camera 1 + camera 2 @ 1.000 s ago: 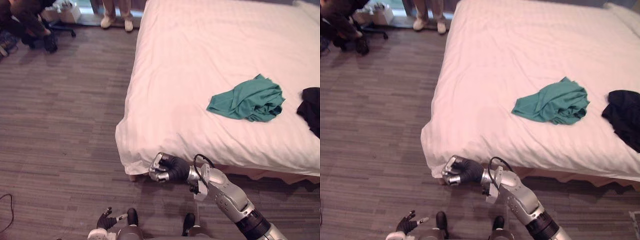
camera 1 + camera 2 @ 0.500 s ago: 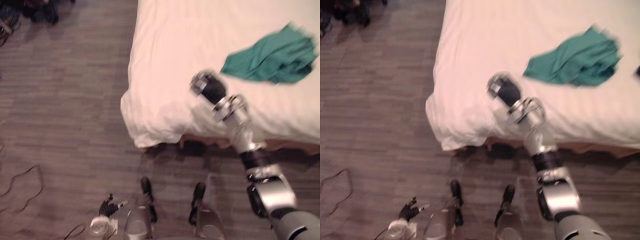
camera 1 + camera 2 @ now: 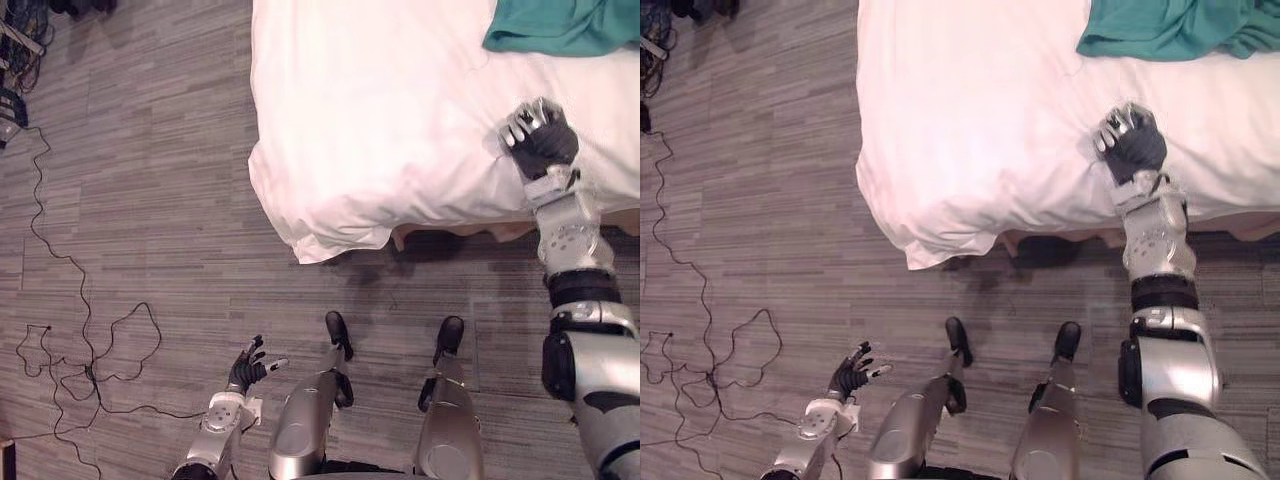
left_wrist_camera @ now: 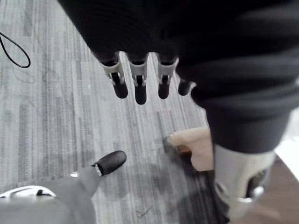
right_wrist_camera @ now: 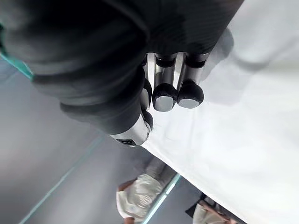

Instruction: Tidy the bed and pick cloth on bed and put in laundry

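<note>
On the near edge of the bed [image 3: 370, 120], fingers [image 5: 165, 96] of the right hand [image 3: 540, 138] are curled in against the palm, tips bunched side by side. The wrist view shows nothing caught between them. That looks like a carrying posture for the reach rather than a grip.

The hand sits palm-up on the white sheet, which puckers a little just beside it, so it is likely touching or pressing the cover. Behind it the arm stretches forward over the mattress edge, aimed toward the cloth [image 3: 1170, 30].

This green cloth lies crumpled on the sheet farther up the bed, beyond the hand and clearly apart from it. The pick-up is not yet begun, and the fingers would have to uncurl before they could close on the fabric.

At the bed's corner the sheet hangs in a loose, lumpy fold, which suggests tidying is left to do.

Low at the robot's side, over the floor [image 3: 140, 200], the left hand [image 3: 247, 368] hangs with fingers [image 4: 136, 86] straight and slightly spread, empty. It is probably parked there to keep clear of the reach.
</note>
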Tool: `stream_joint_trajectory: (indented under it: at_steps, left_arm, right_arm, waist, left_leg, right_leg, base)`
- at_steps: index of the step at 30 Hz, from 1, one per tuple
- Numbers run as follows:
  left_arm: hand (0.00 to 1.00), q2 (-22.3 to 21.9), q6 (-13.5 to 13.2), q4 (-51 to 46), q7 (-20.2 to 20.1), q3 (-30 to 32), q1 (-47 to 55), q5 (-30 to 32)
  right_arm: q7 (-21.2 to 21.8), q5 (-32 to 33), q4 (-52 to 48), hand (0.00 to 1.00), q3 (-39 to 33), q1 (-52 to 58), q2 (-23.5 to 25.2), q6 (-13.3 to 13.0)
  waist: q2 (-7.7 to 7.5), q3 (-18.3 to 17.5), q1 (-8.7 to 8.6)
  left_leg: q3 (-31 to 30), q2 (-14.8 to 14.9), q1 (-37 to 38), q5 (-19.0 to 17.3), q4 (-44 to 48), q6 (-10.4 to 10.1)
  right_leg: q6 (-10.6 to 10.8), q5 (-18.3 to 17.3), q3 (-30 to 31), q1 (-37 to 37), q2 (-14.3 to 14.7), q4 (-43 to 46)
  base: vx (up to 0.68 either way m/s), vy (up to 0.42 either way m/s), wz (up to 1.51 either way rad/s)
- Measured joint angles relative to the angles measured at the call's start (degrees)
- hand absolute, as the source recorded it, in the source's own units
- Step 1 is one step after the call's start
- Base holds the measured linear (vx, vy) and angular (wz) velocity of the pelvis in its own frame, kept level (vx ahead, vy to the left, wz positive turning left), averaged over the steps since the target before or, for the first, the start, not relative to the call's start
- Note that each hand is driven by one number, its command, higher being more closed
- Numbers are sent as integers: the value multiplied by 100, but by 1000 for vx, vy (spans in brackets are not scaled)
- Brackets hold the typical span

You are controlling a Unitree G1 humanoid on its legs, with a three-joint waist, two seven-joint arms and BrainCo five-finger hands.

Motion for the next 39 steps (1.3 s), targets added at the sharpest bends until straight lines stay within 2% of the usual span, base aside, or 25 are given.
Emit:
stream_joint_trajectory:
  at_steps: [2, 3, 4, 5, 7, 9, 11, 14, 16, 17, 19, 20, 21, 22, 24, 26, 27, 28, 29, 30, 31, 33, 35, 36, 39]
  left_arm:
    - [0, -77, 26, 2, 64, 136, 35, 108]
    - [0, -90, 69, 11, 110, 192, 53, 175]
    - [0, -88, 78, 14, 117, 213, 66, 208]
    - [0, -106, 122, 56, 149, 300, 91, 223]
    - [0, -149, 163, 227, 229, 416, 71, 228]
    - [0, -229, 197, 451, 293, 424, 77, 382]
    - [0, -347, 293, 678, 362, 425, 74, 465]
    - [0, -530, 372, 1050, 359, 419, 11, 788]
    - [0, -532, 412, 1215, 351, 423, 11, 945]
    - [0, -553, 437, 1311, 353, 477, 36, 1178]
    - [0, -542, 474, 1387, 441, 685, 137, 1368]
    - [0, -514, 566, 1560, 584, 818, 179, 1396]
    - [0, -379, 670, 1709, 707, 871, 195, 1388]
    - [0, -281, 726, 1834, 737, 874, 196, 1387]
    - [0, -211, 939, 2085, 725, 826, 71, 1480]
    - [0, -322, 951, 2128, 697, 822, -71, 1670]
    - [0, -401, 996, 2209, 683, 909, -104, 1769]
    - [0, -436, 1001, 2246, 675, 985, -86, 1778]
    - [0, -494, 1018, 2263, 672, 1175, 31, 1778]
    - [0, -500, 1016, 2258, 670, 1264, 94, 1771]
    - [0, -630, 974, 2227, 610, 1331, 97, 1708]
    - [0, -604, 872, 2065, 572, 1296, 50, 1600]
    - [0, -519, 762, 1899, 567, 1256, 64, 1608]
    - [0, -543, 692, 1829, 549, 1248, 66, 1614]
    - [0, -681, 682, 1738, 440, 1249, -6, 1600]
  right_arm:
    - [-104, 28, -1, 0, -122, 720, 314, -3]
    - [-139, 42, -7, 0, -259, 1305, 562, -28]
    - [-142, 41, -11, 0, -287, 1540, 653, -60]
    - [-156, -15, -14, 0, -367, 2084, 841, -138]
    - [-259, -87, -8, 0, -514, 2576, 1093, -232]
    - [-432, -274, 22, 0, -539, 2937, 1288, -219]
    - [-494, -309, 37, 0, -524, 3137, 1440, -171]
    - [-357, -482, 238, 0, -408, 3315, 1681, 25]
    - [-268, -545, 349, 0, -255, 3312, 1811, 73]
    - [-142, -686, 411, 0, -135, 3255, 1875, 86]
    - [-19, -830, 514, 0, -10, 3106, 1863, 127]
    - [77, -1124, 760, 0, 27, 2932, 1725, 121]
    - [116, -1448, 1130, 0, 45, 2667, 1645, 139]
    - [124, -1602, 1296, 0, 48, 2557, 1621, 148]
    - [141, -1864, 1476, 0, 65, 2504, 1415, 68]
    - [107, -2074, 1680, 0, 68, 2541, 1147, 67]
    - [68, -2302, 1752, 0, 89, 2556, 1073, 48]
    - [36, -2416, 1795, 0, 95, 2562, 1035, 18]
    - [-11, -2669, 1775, 0, 251, 2629, 1065, -14]
    - [-13, -2853, 1753, 0, 401, 2611, 1147, -105]
    - [-24, -2982, 1773, 0, 445, 2537, 1061, -283]
    - [-23, -3241, 1855, 0, 649, 2435, 937, -391]
    - [-11, -3435, 1802, 0, 850, 2387, 922, -507]
    - [-12, -3535, 1632, 0, 1000, 2454, 957, -617]
    - [-1, -3607, 1383, 0, 1349, 2369, 992, -694]
  waist:
    - [-188, -113, -49]
    - [-382, -236, -182]
    - [-468, -337, -202]
    - [-656, -687, -213]
    - [-848, -1071, -249]
    - [-923, -1337, -264]
    - [-911, -1552, -284]
    - [-876, -1850, -400]
    - [-889, -1929, -396]
    - [-902, -1942, -397]
    - [-867, -2004, -376]
    - [-750, -2140, -344]
    - [-866, -2183, -292]
    - [-926, -2195, -286]
    - [-956, -2197, -535]
    - [-902, -2135, -577]
    - [-747, -2022, -571]
    - [-720, -1990, -573]
    - [-724, -1963, -552]
    - [-769, -1958, -500]
    - [-592, -1763, -445]
    - [-604, -1654, -202]
    - [-799, -1530, -143]
    - [-907, -1539, -145]
    - [-928, -1504, -135]
  left_leg:
    - [179, 46, 145, -26, 0, -13]
    - [386, 112, 410, -84, -1, -66]
    - [477, 140, 520, -116, -1, -101]
    - [732, 228, 721, -193, -3, -169]
    - [939, 331, 1021, -283, -16, -260]
    - [1075, 413, 1283, -355, -37, -328]
    - [1278, 464, 1404, -380, -38, -346]
    - [1611, 521, 1605, -378, -37, -393]
    - [1725, 533, 1767, -406, -32, -435]
    - [2038, 586, 1955, -437, -2, -485]
    - [2738, 716, 2198, -478, 1, -620]
    - [3394, 879, 2368, -505, 2, -680]
    - [3997, 858, 2716, -430, 33, -812]
    - [4284, 892, 2867, -408, 135, -843]
    - [4498, 1149, 3009, -284, 855, -707]
    - [4246, 1407, 3079, -224, 1697, -693]
    - [3609, 1843, 3019, -34, 2771, -430]
    - [3257, 1978, 2943, 181, 3174, -122]
    - [2298, 2228, 2558, 1050, 4007, 836]
    - [1522, 2260, 2159, 1164, 4643, 1073]
    - [-25, 1827, 1040, -561, 5970, 391]
    - [-665, 1235, 414, -1528, 6223, 350]
    - [-667, 960, 205, -1844, 5646, 425]
    - [-716, 794, 67, -1915, 4708, 379]
    - [-1172, 378, -246, -1854, 2994, 300]
  right_leg:
    - [-32, 26, 116, 39, 43, -6]
    - [-33, 15, 199, 264, 110, -61]
    - [-35, -1, 233, 347, 128, -97]
    - [-47, -50, 339, 500, 221, -151]
    - [-105, -156, 391, 731, 327, -193]
    - [-127, -270, 374, 949, 392, -188]
    - [-126, -335, 343, 1052, 410, -182]
    - [-103, -426, 223, 1233, 390, -151]
    - [-109, -439, 319, 1311, 430, -135]
    - [-152, -426, 370, 1297, 501, -162]
    - [-534, -676, -449, 1167, 464, -50]
    - [-689, -709, -1244, 1041, 437, 122]
    - [-705, -359, -1771, 967, 364, 258]
    - [-520, -197, -1818, 946, 403, 307]
    - [-705, -381, -1595, 861, 466, 569]
    - [-712, -594, -1321, 825, 425, 787]
    - [-779, -790, -1018, 850, 526, 987]
    - [-818, -863, -904, 883, 568, 1042]
    - [-929, -981, -652, 944, 716, 1069]
    - [-999, -1053, -388, 976, 805, 1053]
    - [-1142, -1166, 265, 943, 1029, 1056]
    - [-1222, -1151, 920, 1004, 1212, 1013]
    - [-1186, -1165, 1401, 1250, 1259, 936]
    - [-1139, -1200, 1727, 1419, 1268, 832]
    - [-1002, -1339, 2370, 1407, 1238, 816]
  base:
    - [159, -25, -50]
    - [133, -20, -46]
    - [195, -40, -61]
    - [113, -36, -50]
    - [146, -70, -45]
    - [94, -69, -22]
    - [72, -41, 2]
    - [70, 0, 16]
    - [46, 4, -29]
    - [-13, -7, -108]
    - [-17, 10, -179]
    - [117, 16, -269]
    - [118, 10, -286]
    - [158, -155, -230]
    - [106, -302, -126]
    - [111, -144, -103]
    - [112, -44, -121]
    - [148, -66, -151]
    - [165, -92, -134]
    - [290, -105, -204]
    - [240, -35, -184]
    - [209, 53, -208]
    - [206, 103, -189]
    - [216, 117, -161]
    - [272, 228, -123]
